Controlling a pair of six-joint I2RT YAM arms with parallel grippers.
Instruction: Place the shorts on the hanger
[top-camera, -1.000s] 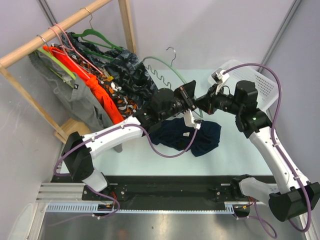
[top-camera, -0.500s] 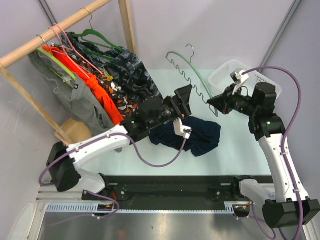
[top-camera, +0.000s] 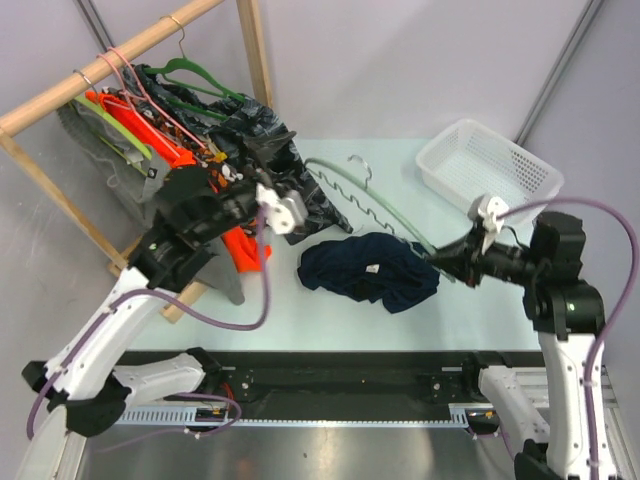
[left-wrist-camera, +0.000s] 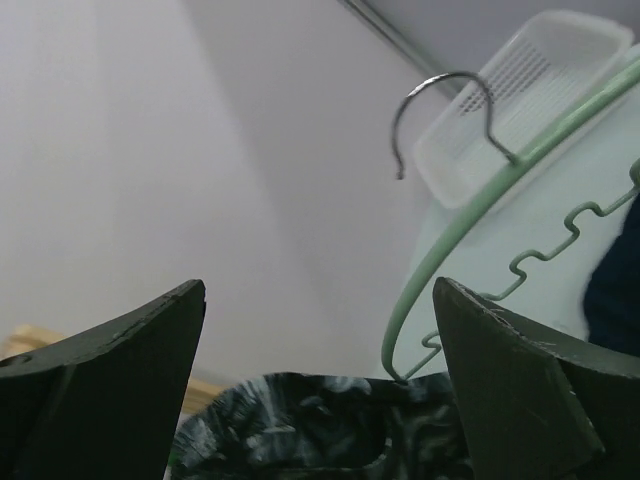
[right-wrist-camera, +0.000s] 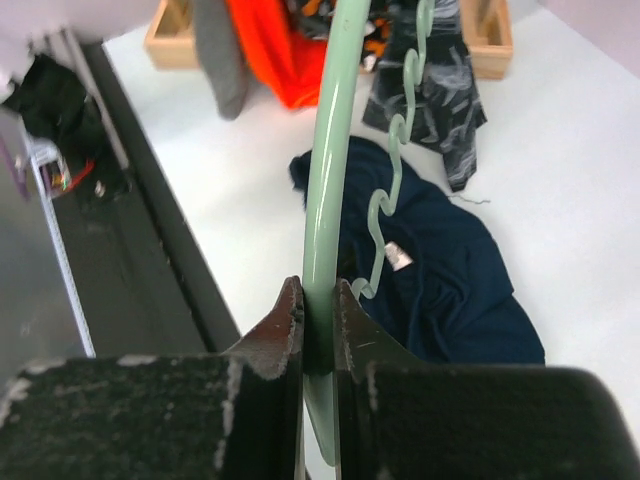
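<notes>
The pale bench (top-camera: 330, 320) carries everything. A wooden rack (top-camera: 150, 41) stands at its far-left corner, hung with clothes, among them a black-and-grey patterned garment (top-camera: 270, 150). A white basket (top-camera: 490, 165) sits at the far-right corner.

The shorts (top-camera: 365, 275), dark navy, lie crumpled about the middle of the bench, somewhat nearer the near edge than the far one. They lie flat on the surface and no part is threaded on anything.

The hanger (right-wrist-camera: 325, 160) slants over them, running from the right arm toward the rack. Its hook points at the far edge and its wavy bar is on the side facing the shorts. Whether the bar touches the cloth cannot be told.

The right end effector (right-wrist-camera: 318, 300) is clamped on the hanger's smooth upper arm close to one end, fingers pressed against both sides of it.

The left end effector (left-wrist-camera: 318, 290) is raised by the rack with its fingers spread wide, gripping nothing. The patterned garment hangs just beyond it.

A small white label (right-wrist-camera: 397, 257) shows on the shorts.
</notes>
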